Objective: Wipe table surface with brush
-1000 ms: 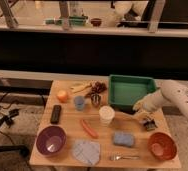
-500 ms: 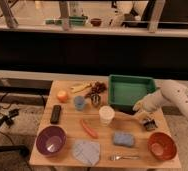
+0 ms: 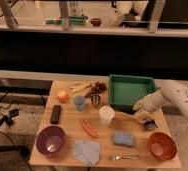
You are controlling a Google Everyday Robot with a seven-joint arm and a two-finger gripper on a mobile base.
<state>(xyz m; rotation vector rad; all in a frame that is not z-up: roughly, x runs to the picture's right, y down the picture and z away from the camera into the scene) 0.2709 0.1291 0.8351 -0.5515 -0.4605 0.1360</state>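
Brush [image 3: 149, 123] near the bench's [image 3: 67, 127] right edge looks light and stiff; we'd take its slim handle. Our gripper [image 3: 146, 119] hovers there; fingers' state we cannot tell.

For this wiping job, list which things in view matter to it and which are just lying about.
Job: table surface, brush, pincer over the brush near the table's right edge.
Lying about: green tray, purple bowl, orange bowl, fork, cup.

Pincer [image 3: 148, 120] low over the worktop [image 3: 137, 127], hemmed by green tray [image 3: 131, 91], orange bowl [image 3: 162, 145], white cup [image 3: 106, 114].
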